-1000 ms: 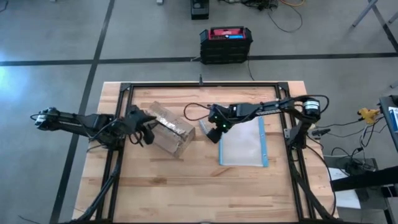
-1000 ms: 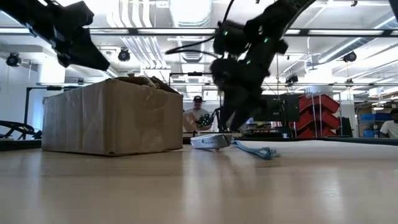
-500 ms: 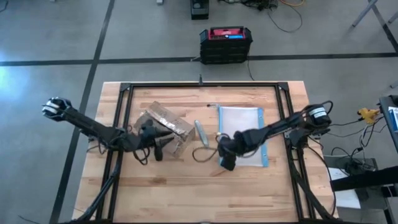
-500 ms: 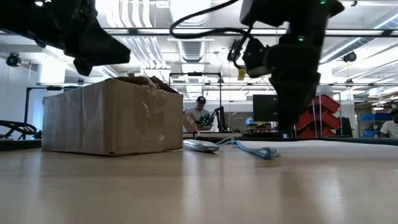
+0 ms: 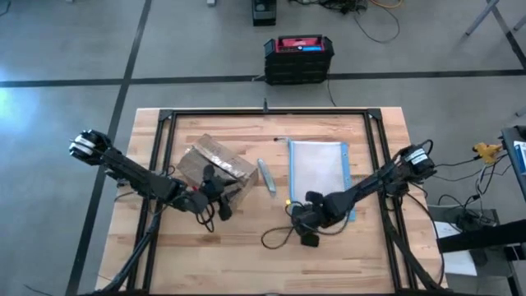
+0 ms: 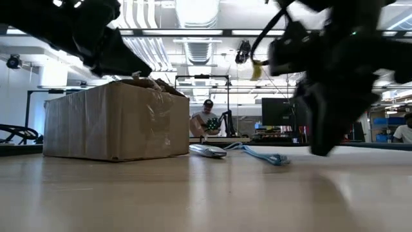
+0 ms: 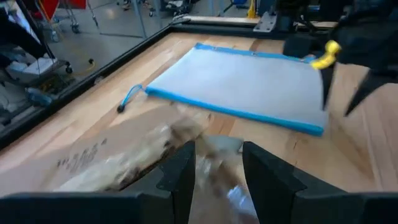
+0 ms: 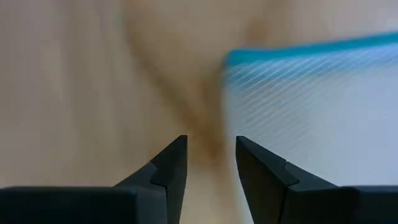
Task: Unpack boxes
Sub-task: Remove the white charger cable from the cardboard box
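While the right gripper [image 5: 309,238], jaws parted on nothing, has swung down from the box to lower centre by the pouch [image 5: 319,171], the left gripper [image 5: 225,209] has dropped to the box [image 5: 215,164], jaws parted over crumpled flap. Two items look unpacked. The box sits left of centre, brown, taped, top torn open.
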Tool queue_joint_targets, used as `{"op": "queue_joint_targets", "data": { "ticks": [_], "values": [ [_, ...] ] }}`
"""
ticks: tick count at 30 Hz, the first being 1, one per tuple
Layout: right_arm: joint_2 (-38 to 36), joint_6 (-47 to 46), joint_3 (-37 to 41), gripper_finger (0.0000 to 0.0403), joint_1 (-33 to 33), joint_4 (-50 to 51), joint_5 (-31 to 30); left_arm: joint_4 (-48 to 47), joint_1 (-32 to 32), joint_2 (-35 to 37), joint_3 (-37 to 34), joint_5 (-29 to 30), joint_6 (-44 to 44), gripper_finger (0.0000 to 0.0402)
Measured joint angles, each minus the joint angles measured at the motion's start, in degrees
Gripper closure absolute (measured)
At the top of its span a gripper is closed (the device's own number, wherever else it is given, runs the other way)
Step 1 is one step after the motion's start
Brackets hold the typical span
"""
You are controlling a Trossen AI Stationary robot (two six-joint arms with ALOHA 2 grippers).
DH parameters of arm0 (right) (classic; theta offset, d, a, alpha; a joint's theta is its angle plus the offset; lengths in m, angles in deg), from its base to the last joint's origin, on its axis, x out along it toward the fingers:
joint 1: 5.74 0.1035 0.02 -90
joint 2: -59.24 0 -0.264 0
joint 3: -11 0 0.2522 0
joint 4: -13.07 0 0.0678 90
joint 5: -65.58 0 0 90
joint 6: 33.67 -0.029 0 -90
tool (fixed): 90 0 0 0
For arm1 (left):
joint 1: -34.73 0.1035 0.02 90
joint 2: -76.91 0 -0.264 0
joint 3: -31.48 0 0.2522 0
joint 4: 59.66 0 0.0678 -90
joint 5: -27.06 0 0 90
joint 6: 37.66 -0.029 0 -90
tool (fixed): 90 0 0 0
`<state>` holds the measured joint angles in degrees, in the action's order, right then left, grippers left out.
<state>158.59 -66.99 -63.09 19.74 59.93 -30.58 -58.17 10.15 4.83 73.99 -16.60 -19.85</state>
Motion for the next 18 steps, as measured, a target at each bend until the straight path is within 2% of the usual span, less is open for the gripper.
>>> {"op": "queue_joint_targets", "data": {
  "ticks": [3, 5, 9, 13, 18],
  "values": [
    [-0.4, -4.9, -0.1, 0.0303, 4.7, 0.1, 3.7, -0.6, 0.0, -0.7, 1.4, -0.2, -2.1, 0.0283],
    [-0.5, -8.3, -0.1, 0.0311, 7.5, 1.0, 3.3, -0.2, 0.0, -1.2, 2.9, -0.2, -3.4, 0.0283],
    [-0.5, -10.5, -0.1, 0.0329, 9.1, 0.9, -5.5, -0.4, 0.4, -1.5, 5.1, 0.1, -5.3, 0.0283],
    [-0.6, -8.7, -0.1, 0.0349, 4.7, 0.8, -13.3, -2.5, 0.9, -1.6, 6.1, 2.3, -6.9, 0.0283],
    [-0.6, -3.1, 0.2, 0.0374, -2.5, 0.4, -14.9, -6.3, 1.2, -1.8, 5.9, 4.0, -4.9, 0.0283]
  ]
}}
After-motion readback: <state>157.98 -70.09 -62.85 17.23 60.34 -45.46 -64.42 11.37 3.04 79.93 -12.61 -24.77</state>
